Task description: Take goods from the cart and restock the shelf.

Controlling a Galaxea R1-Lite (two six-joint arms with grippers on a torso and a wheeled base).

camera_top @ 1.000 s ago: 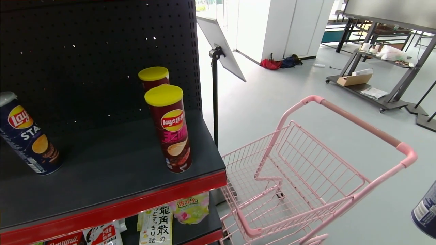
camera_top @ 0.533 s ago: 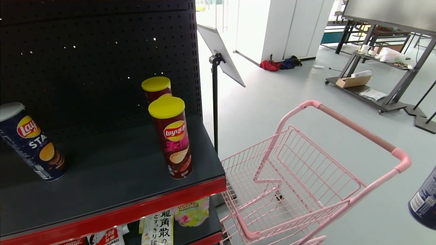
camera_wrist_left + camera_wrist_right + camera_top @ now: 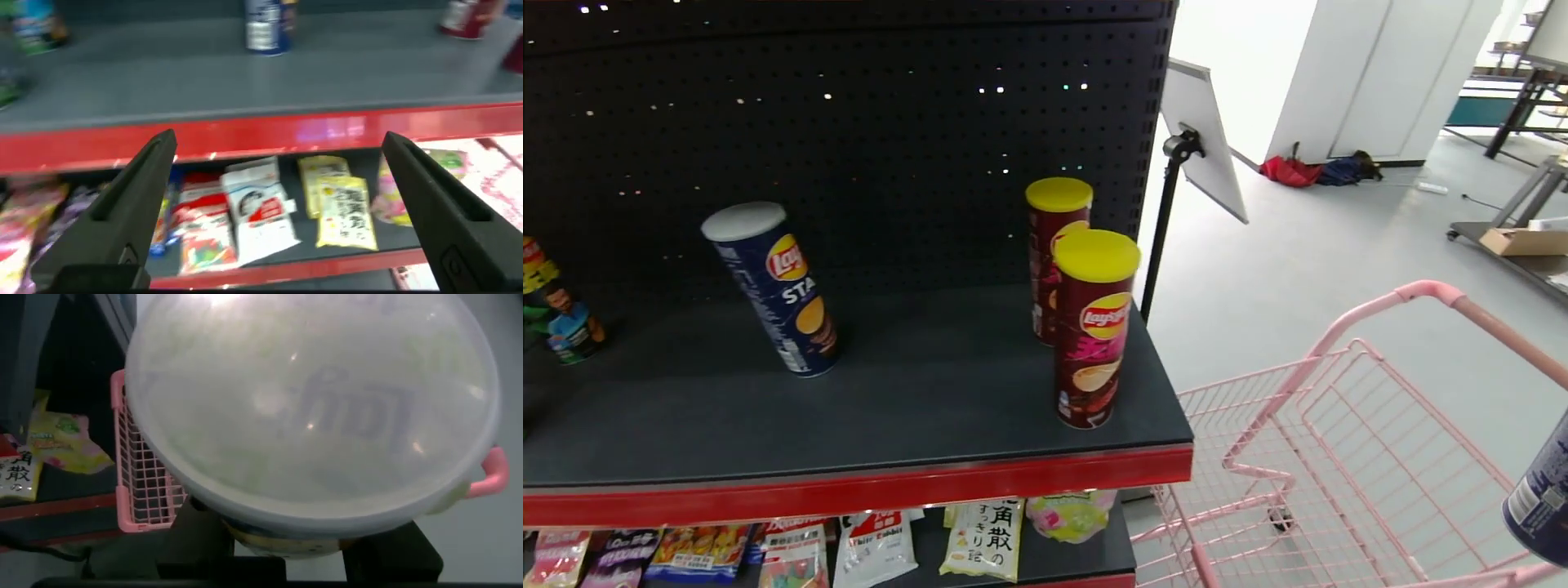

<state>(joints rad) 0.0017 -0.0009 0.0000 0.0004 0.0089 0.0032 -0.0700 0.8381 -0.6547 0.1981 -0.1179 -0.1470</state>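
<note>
Since 1 second ago the whole head view has slid sideways. The shelf (image 3: 849, 408) was at the left and is now in the middle, and the cart (image 3: 1339, 457) has gone toward 4 o'clock. I judge this as the camera turning to the shelf, not as goods moving, because the cans on the shelf keep their places to each other. The held can (image 3: 1539, 510) stays at the 4 o'clock edge of the head view, well apart from the shelf and beside the cart.

The right hand (image 3: 298, 551) is closed on this can, and the can's clear lid (image 3: 315, 408) faces the wrist camera. The left hand (image 3: 278, 204) has its fingers wide apart with nothing between them. It is in front of the shelf's red edge (image 3: 261, 135).

For the task this probably means that the fetching is done and the placing is next.

The shelf top is dark and flat. 1 blue can (image 3: 772, 286) stands on it, and 2 red cans (image 3: 1094, 327) with yellow lids stand at 3 o'clock from it, near the shelf's end. The bare space between them looks wide enough for the held can. A green can (image 3: 560, 318) is at the 9 o'clock edge. Snack bags (image 3: 988, 539) lie on the lower shelf.

Behind the shelf's end there is a sign on a stand (image 3: 1201, 139), a grey floor (image 3: 1339, 269) and a box (image 3: 1523, 239) at 2 o'clock.
</note>
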